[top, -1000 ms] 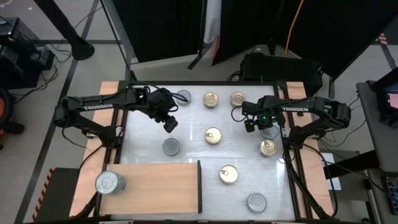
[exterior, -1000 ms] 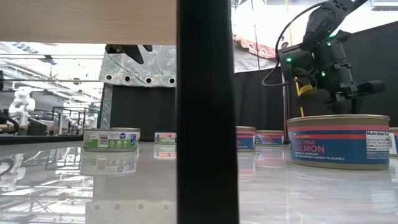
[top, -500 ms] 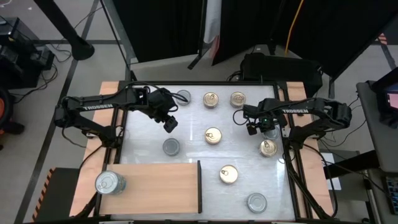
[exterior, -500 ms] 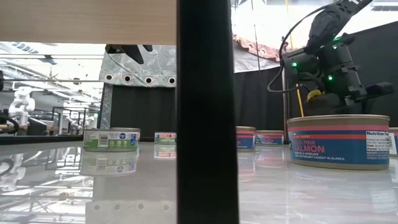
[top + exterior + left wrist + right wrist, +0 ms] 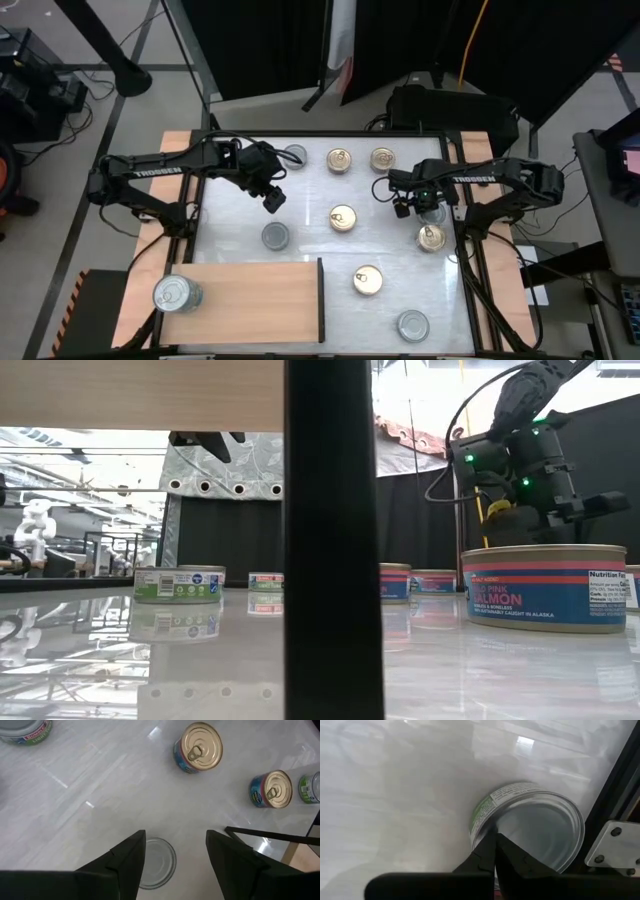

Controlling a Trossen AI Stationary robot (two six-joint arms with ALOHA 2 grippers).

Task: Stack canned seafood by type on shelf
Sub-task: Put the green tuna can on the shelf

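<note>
Right gripper (image 5: 403, 207) shifted slightly along tabletop's right side: drifted toward right edge half a second back, now returned a little toward centre. Fingers pressed together, tips over silver-lidded tin (image 5: 535, 829) by right edge frame. In low view, right arm's wrist sits at about the same height as before.

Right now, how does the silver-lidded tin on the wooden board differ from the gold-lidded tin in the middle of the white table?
The silver-lidded round tin has a plain silver top; the gold-lidded round tin has a gold top with a pull tab. The silver one sits on the light-brown wooden board, at its left end; the gold one stands on the white tabletop. Both are flat, round and lid-up, and no gripper touches either.
</note>
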